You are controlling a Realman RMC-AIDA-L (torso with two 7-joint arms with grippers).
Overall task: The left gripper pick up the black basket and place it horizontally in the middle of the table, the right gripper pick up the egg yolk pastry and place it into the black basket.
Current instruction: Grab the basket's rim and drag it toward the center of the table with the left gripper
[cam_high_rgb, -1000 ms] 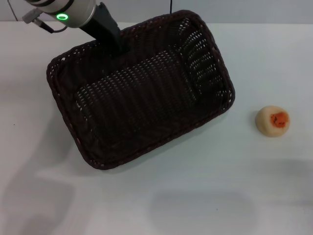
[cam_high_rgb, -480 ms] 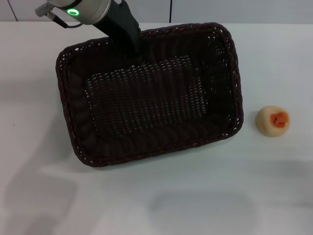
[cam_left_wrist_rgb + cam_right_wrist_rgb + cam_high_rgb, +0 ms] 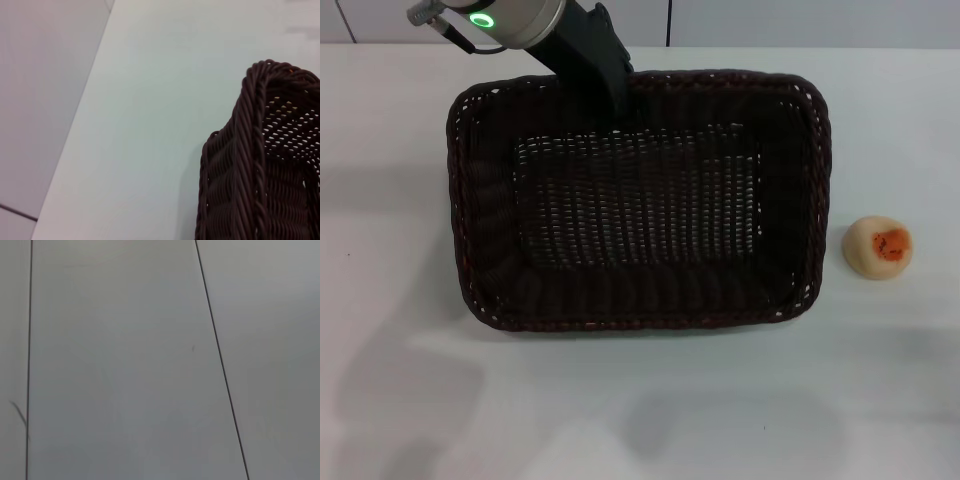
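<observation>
The black basket [image 3: 638, 305] lies lengthwise across the middle of the white table [image 3: 720, 410], its long sides parallel to the table's front edge, and it holds nothing. My left gripper [image 3: 618, 102] reaches in from the far left and is shut on the basket's far rim. A corner of the basket also shows in the left wrist view [image 3: 255, 170]. The egg yolk pastry [image 3: 879, 247] sits on the table just right of the basket, apart from it. My right gripper is out of view; the right wrist view shows only grey panels.
The left arm's silver segment with its green ring [image 3: 481, 18] hangs over the table's far left. The table's far edge meets a grey wall [image 3: 800, 20].
The left gripper has moved right and turned the basket clockwise, from slanted to level with the table's edge. The pastry has not moved.
</observation>
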